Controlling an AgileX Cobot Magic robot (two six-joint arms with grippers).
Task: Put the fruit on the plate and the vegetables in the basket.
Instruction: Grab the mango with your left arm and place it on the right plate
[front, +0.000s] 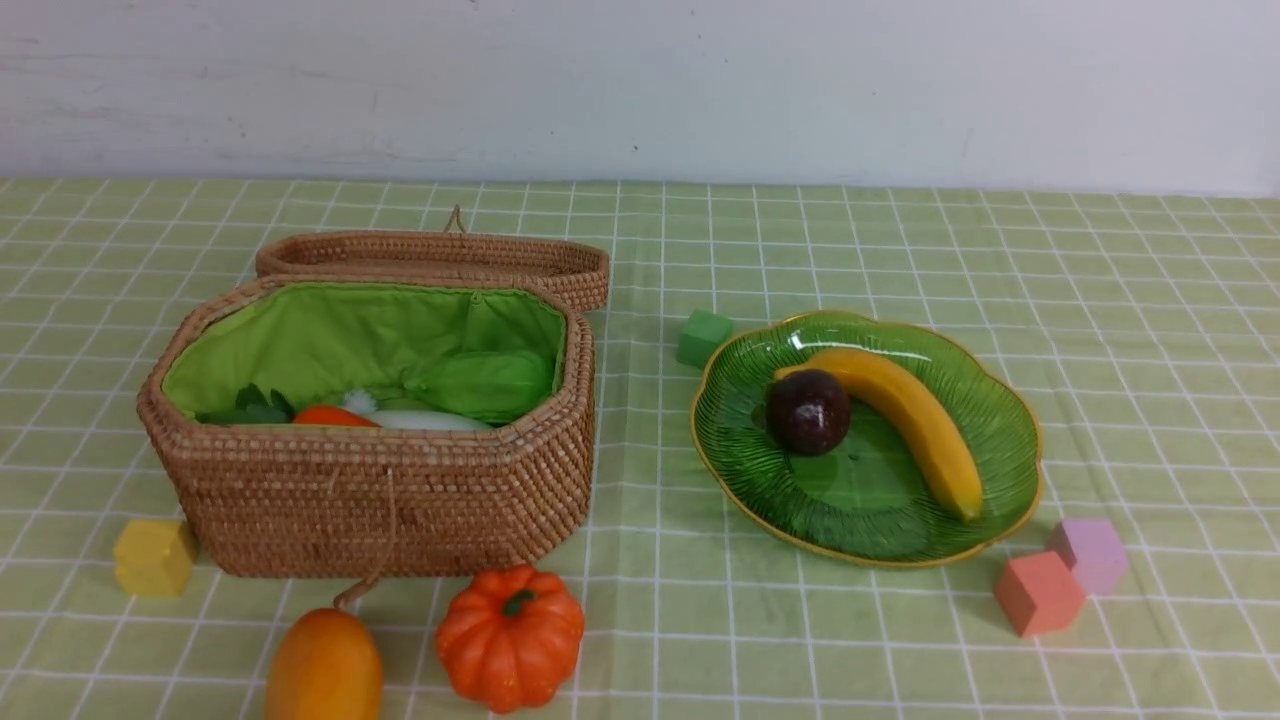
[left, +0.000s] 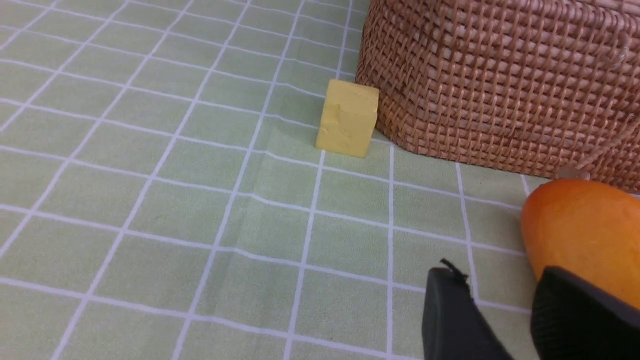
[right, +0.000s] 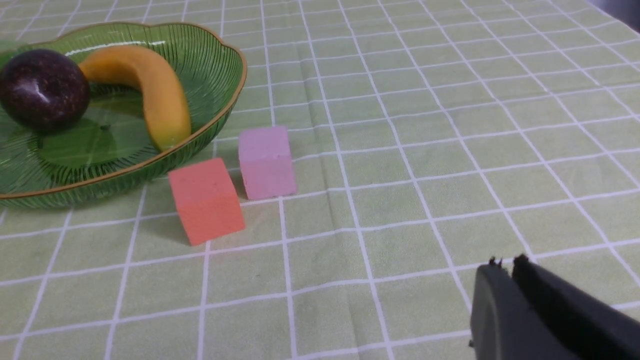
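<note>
Outstanding: mango (front: 323, 665), pumpkin (front: 510, 635). Left gripper (left: 497, 270) parted, empty, beside mango; right gripper (right: 507, 261) clenched, empty. Next, probably: straddle mango, grip.

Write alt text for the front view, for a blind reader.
An open brown wicker basket with green lining, holding vegetables, stands left of a green glass plate bearing a yellow banana and a maroon fruit. An orange-yellow mango and a ribbed orange pumpkin lie before the basket.
</note>
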